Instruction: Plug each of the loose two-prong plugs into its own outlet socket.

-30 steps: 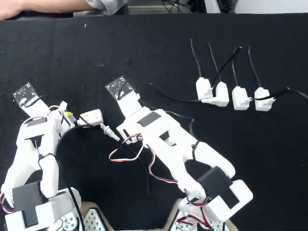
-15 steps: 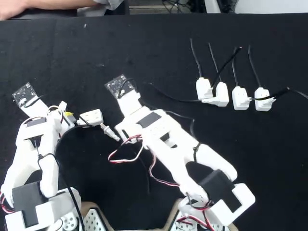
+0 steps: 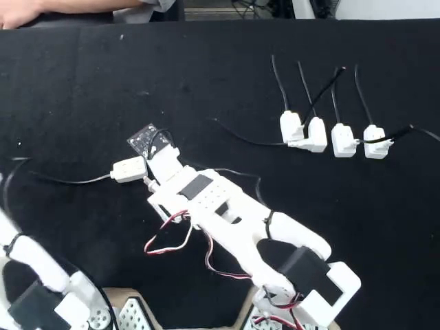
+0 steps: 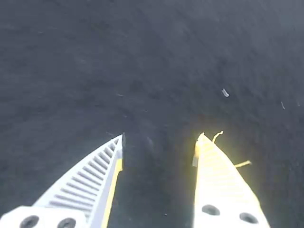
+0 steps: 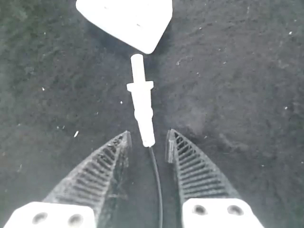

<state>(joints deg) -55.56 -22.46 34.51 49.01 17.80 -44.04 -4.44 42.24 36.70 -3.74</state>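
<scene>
A loose white two-prong plug [image 5: 142, 107] lies on the black cloth, its tip just short of a white outlet socket [image 5: 124, 19]. My right gripper [image 5: 147, 135] is open, and its fingers straddle the plug's rear end and thin black cable without touching them. In the high view this socket [image 3: 129, 168] sits left of centre with the right arm [image 3: 206, 199] reaching up to it. My left gripper [image 4: 161, 137] is open over bare cloth with nothing between its fingers. The left arm [image 3: 27, 265] is low at the table's left corner.
A row of white sockets [image 3: 291, 126] [image 3: 342, 139] [image 3: 375, 142] with black cables lies at the right rear, some with plugs beside or in them. The near socket's cable [image 3: 62, 181] trails left across the cloth. A person's arm [image 3: 62, 7] rests beyond the far edge.
The left arm has pulled away from the socket to the lower left corner. The right arm has swung left, bringing its gripper around the plug's rear. The socket's cable now stretches leftward.
</scene>
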